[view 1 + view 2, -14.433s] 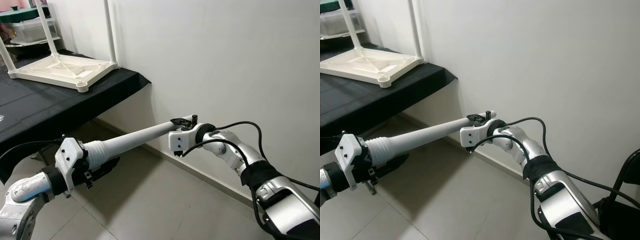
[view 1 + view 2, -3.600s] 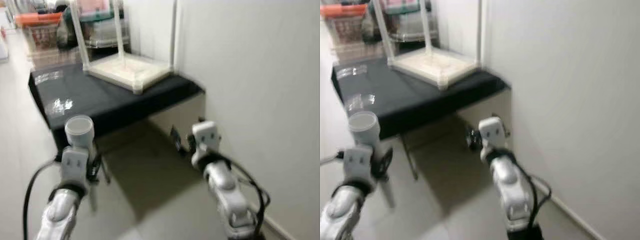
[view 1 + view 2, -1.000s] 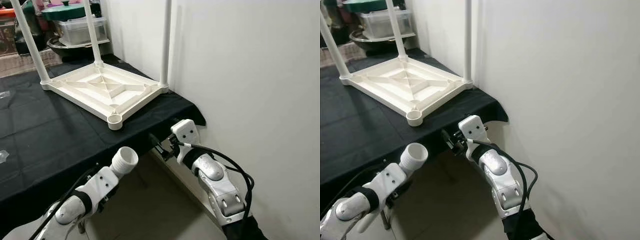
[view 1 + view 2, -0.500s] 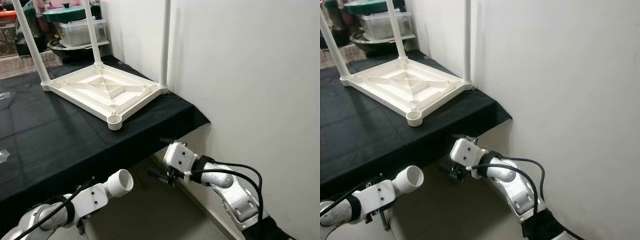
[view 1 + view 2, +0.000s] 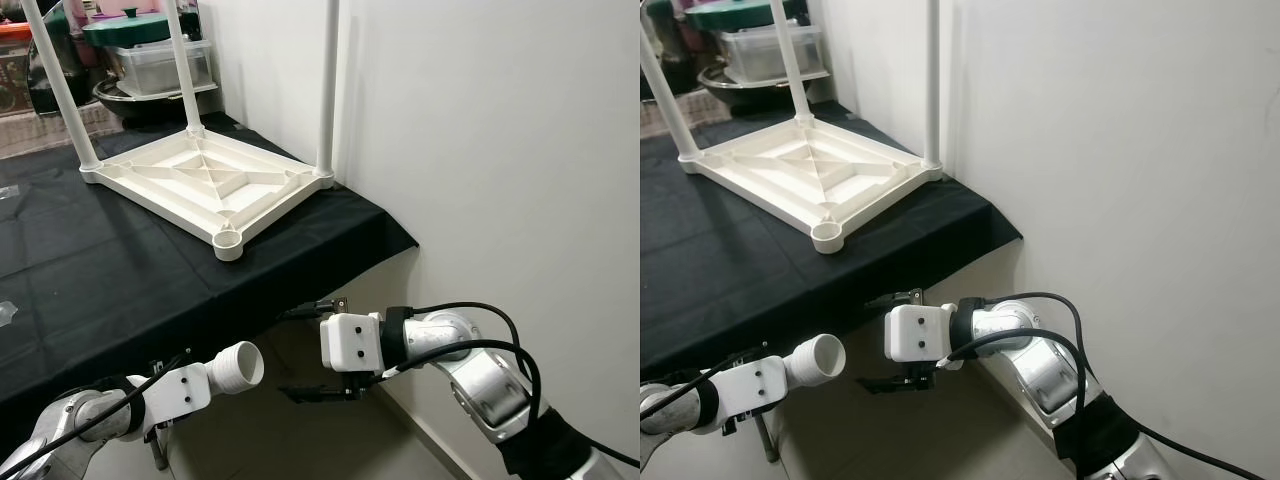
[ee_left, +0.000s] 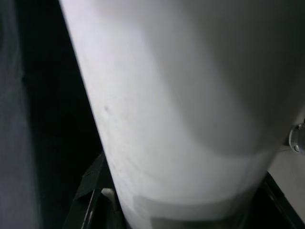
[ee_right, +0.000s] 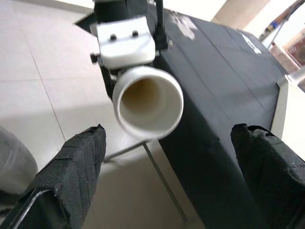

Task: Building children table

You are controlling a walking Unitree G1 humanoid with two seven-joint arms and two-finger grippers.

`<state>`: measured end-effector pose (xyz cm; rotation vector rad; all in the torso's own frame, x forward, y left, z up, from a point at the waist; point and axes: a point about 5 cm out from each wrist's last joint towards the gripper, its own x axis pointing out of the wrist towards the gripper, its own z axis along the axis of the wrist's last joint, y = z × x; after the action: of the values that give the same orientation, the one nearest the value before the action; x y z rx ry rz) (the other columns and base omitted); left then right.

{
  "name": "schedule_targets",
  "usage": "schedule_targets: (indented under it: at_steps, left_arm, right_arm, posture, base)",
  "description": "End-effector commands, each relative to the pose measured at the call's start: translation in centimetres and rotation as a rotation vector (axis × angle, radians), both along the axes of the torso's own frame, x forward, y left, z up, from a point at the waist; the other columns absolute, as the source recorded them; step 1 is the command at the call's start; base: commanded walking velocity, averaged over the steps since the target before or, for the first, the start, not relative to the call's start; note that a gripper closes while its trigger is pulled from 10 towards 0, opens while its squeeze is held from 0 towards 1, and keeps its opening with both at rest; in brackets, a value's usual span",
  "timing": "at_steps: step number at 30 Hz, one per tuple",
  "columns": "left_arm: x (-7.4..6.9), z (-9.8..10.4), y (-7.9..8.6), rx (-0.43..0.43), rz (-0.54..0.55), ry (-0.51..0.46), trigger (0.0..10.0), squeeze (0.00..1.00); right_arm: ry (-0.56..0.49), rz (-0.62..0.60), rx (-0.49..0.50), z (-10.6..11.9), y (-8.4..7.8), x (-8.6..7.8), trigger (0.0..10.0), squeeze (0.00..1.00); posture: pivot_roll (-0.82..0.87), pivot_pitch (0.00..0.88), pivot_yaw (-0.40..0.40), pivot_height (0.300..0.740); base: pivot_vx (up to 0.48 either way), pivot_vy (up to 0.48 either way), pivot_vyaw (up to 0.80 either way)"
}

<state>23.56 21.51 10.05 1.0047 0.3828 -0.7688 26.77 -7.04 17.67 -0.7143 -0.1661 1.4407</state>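
Leg (image 5: pixel 236 366) apparently in left claw, facing open right claw (image 5: pixel 320 352).

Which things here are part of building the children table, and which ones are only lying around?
For the job:
- upturned white tabletop, three legs fitted
- loose leg, held by the left gripper
- empty corner socket
- right gripper, open

Lying about:
- plastic storage box
- green lid
- black tablecloth

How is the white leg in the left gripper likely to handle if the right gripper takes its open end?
The leg is a hollow round tube, so probably light and stiff. Its smooth plastic may slip or turn between the right gripper's open fingers. Set down on the table, it would likely roll.
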Motion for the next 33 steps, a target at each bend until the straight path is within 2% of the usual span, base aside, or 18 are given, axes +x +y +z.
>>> schedule_targets:
  at_steps: [1, 4, 8, 26, 27, 28, 29, 30, 33]
  left_arm:
    - [-0.4, -0.5, -0.8, -0.002, -0.056, 0.022, 10.0, 0.0]
    - [-0.6, -0.7, -1.6, -0.012, -0.105, 0.033, 10.0, 0.0]
    - [-0.2, -0.5, -2.5, -0.026, -0.143, 0.02, 10.0, 0.0]
    - [0.6, 0.0, -3.9, -0.071, -0.179, -0.013, 10.0, 0.0]
    - [0.7, 0.0, -3.9, -0.073, -0.179, -0.015, 10.0, 0.0]
    - [0.7, 0.0, -3.9, -0.073, -0.179, -0.015, 10.0, 0.0]
    - [0.7, 0.0, -3.9, -0.074, -0.18, -0.015, 10.0, 0.0]
    - [0.7, 0.1, -4.0, -0.076, -0.18, -0.017, 10.0, 0.0]
    - [0.8, 0.1, -4.0, -0.078, -0.18, -0.018, 10.0, 0.0]
  right_arm:
    - [0.038, 0.05, 0.032, 0.1, 0.7, -0.6, 10.0, 0.0]
    - [0.106, 0.102, 0.061, 0.2, 1.5, -1.2, 10.0, 0.0]
    - [0.127, 0.137, 0.042, -0.3, 2.0, -1.4, 10.0, 0.0]
    - [0.229, 0.103, 0.039, -1.2, 2.6, -1.1, 10.0, 0.0]
    - [0.233, 0.103, 0.04, -1.2, 2.6, -1.1, 4.8, 0.0]
    - [0.233, 0.103, 0.04, -1.2, 2.6, -1.1, 4.8, 0.0]
    - [0.235, 0.102, 0.037, -1.3, 2.7, -1.1, 4.4, 0.0]
    - [0.238, 0.097, 0.031, -1.5, 2.6, -1.1, 0.0, 0.0]
    - [0.24, 0.093, 0.027, -1.6, 2.6, -1.0, 0.0, 0.0]
  posture:
    - [-0.03, 0.0, -0.026, 0.74]
    - [-0.03, 0.0, -0.028, 0.74]
    - [-0.03, 0.0, -0.034, 0.74]
    - [-0.03, 0.0, -0.045, 0.74]
    - [-0.03, 0.0, -0.044, 0.74]
    - [-0.03, 0.0, -0.044, 0.74]
    - [-0.03, 0.0, -0.044, 0.74]
    - [-0.03, 0.0, -0.044, 0.74]
    - [-0.03, 0.0, -0.044, 0.74]
  base:
    - [0.0, 0.0, 0.0]
    - [0.0, 0.0, 0.0]
    - [0.0, 0.0, 0.0]
    - [0.0, 0.0, 0.0]
    - [0.0, 0.0, 0.0]
    - [0.0, 0.0, 0.0]
    - [0.0, 0.0, 0.0]
    - [0.0, 0.0, 0.0]
    - [0.0, 0.0, 0.0]
